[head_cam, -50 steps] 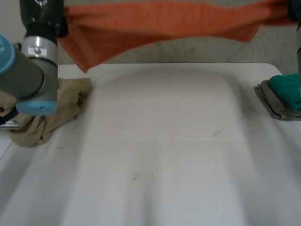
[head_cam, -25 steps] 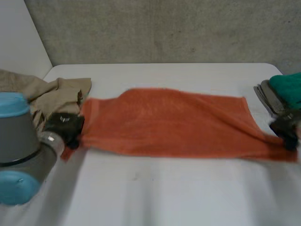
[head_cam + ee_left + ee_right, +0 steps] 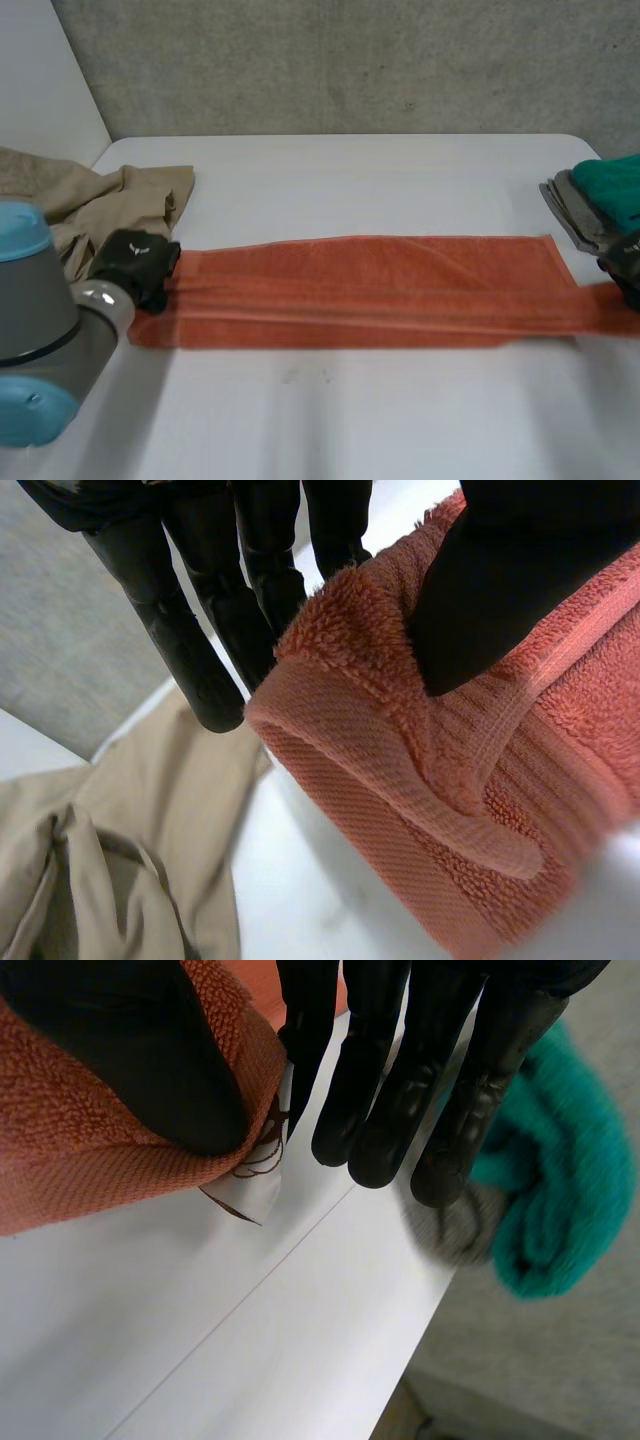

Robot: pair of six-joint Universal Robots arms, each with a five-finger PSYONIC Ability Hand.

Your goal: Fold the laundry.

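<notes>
An orange towel (image 3: pixel 370 290) lies stretched in a long strip across the white table (image 3: pixel 330 420). My left hand (image 3: pixel 135 265) is at the strip's left end, and in the left wrist view its thumb (image 3: pixel 500 590) pinches a corner of the orange towel (image 3: pixel 400 780) against the fingers (image 3: pixel 200 640). My right hand (image 3: pixel 625 268) is at the strip's right end. In the right wrist view its thumb (image 3: pixel 130 1060) pinches the towel's corner (image 3: pixel 90 1150), with a white label, against the fingers (image 3: pixel 400 1090).
A crumpled beige garment (image 3: pixel 110 215) lies at the table's left edge, just behind my left hand. A teal cloth (image 3: pixel 612 190) sits on folded grey cloth (image 3: pixel 570 215) at the right edge, close to my right hand.
The towel was held up high a second ago. Both hands brought it down onto the table and pulled it toward me, so it now lies as a narrower, flatter strip.
</notes>
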